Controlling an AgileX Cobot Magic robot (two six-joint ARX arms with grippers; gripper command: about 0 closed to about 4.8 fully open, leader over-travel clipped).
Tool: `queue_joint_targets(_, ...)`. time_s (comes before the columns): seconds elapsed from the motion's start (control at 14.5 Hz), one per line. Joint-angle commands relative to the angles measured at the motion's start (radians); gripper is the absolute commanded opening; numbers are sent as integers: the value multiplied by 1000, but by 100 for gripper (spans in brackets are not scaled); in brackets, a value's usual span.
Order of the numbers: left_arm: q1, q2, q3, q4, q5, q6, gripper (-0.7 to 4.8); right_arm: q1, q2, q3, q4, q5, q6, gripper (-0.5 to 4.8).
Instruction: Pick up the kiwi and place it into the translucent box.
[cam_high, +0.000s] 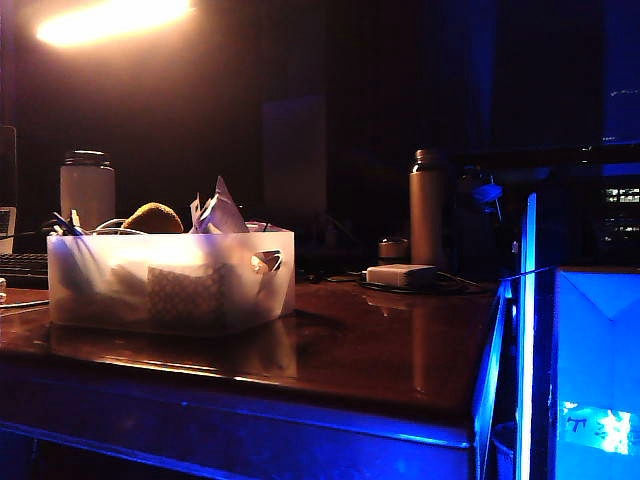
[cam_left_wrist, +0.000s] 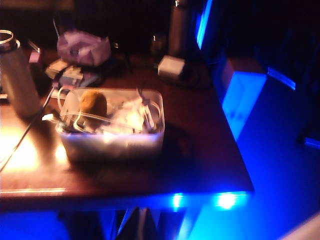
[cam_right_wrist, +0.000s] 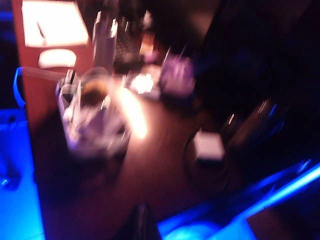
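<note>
- Kiwi (cam_high: 153, 218): brown, fuzzy, lying inside the box, at its left end, beside crumpled white paper (cam_high: 221, 214).
- Box (cam_high: 170, 280): frosted plastic, on the dark wooden table (cam_high: 400, 340), a checkered item showing through its wall.
- Left gripper: jaws shut, holding nothing.
- Right gripper (cam_right_wrist: 141, 222): dark blurred tip above the table edge, well apart from the box, jaws pressed together, holding nothing.
- Bottle (cam_high: 427, 207), white adapter (cam_high: 400, 275): behind, right.

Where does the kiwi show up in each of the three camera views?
Exterior view: kiwi peeks above the translucent box rim, left side.
Left wrist view: inside the box's left end.
Right wrist view: blurred brownish lump in the box.
Shared landmark: small white block on the table.
</note>
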Motion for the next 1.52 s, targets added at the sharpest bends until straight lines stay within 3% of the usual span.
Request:
queue_joint_targets(0.07, 0, -128, -247, 289, 0, -71, -6, 0, -156, -286, 298, -7, 64, -1)
queue_joint_targets(0.41, 0, -146, -637, 768, -48, -148, -6, 0, -402, -949, 862, 23, 113, -1)
queue_joint_targets(0.62, 0, -146, -818, 903, -16, -152, -6, 0, -453, -1264, 1104, 85, 141, -1)
queue_joint_targets(0.76, 0, -146, -914, 954, 8, -220, -5, 0, -452, -1382, 1157, 175, 207, -1)
queue_joint_targets(0.97, 0, -146, -1036, 1071, -50, -222, -6, 0, -452, -1520, 1258, 360, 307, -1)
queue_joint_targets(1.1, 0, -146, -1099, 1094, -114, -171, -6, 0, -452, -1572, 1255, 356, 308, -1)
queue_joint_targets(1.24, 0, -146, -1146, 1094, -108, -113, -5, 0, -452, -1609, 1247, 355, 319, -1)
queue_joint_targets(1.52, 0, -146, -1195, 1093, -111, -112, -6, 0, -452, -1682, 1220, 252, 330, -1)
